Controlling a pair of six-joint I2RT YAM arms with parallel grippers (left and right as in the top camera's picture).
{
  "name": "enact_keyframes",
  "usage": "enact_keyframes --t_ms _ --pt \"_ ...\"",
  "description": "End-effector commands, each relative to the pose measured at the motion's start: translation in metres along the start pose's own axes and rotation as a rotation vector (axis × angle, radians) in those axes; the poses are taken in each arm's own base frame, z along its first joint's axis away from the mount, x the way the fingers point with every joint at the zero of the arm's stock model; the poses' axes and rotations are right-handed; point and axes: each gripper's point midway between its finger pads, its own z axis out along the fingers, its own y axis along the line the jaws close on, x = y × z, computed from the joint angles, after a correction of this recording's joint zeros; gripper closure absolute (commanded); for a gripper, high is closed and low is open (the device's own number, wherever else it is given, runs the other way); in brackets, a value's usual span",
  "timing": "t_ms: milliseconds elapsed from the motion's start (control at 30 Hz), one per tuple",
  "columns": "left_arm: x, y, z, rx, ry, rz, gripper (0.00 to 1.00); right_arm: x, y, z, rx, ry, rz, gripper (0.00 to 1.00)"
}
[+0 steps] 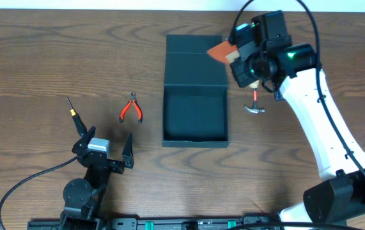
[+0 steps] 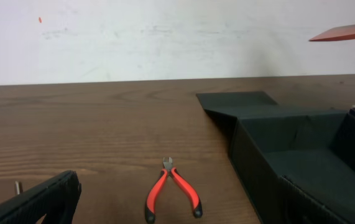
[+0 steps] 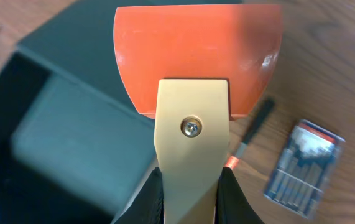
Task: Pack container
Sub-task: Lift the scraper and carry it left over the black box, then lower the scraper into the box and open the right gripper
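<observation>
Your right pincer grips narrowly the tan handle of an orange scraper, held above the right edge of the laid-back lid of the open dark box at the middle of the table. Your left pincer gapes wide at the near left, well apart from the box.

The right gripper clamps the tan handle of an orange-bladed scraper above the open dark container, with a slim dark tool and a clear bit case lying near each other on the counter.
</observation>
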Motion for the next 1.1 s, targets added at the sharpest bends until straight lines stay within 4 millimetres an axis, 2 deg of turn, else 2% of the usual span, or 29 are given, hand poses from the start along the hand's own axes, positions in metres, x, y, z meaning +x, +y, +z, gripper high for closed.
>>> enact_keyframes --t_ms 0,167,533,833,1067 --pt "0.015 -0.004 0.001 0.025 0.047 -0.007 0.01 -0.011 0.032 -0.003 -0.110 -0.032 -0.095 0.99" --pt "0.015 -0.004 0.001 0.025 0.047 -0.007 0.01 -0.011 0.067 -0.006 -0.236 -0.038 -0.153 0.99" --pt "0.015 -0.004 0.001 0.025 0.047 -0.006 0.02 0.014 0.112 -0.014 -0.393 0.024 -0.360 0.99" --pt "0.015 -0.004 0.001 0.025 0.047 -0.007 0.02 0.023 0.115 -0.015 -0.417 0.044 -0.406 0.99" --pt "0.015 -0.004 0.001 0.025 0.047 -0.006 0.01 0.034 0.115 -0.006 -0.426 0.071 -0.423 0.99"
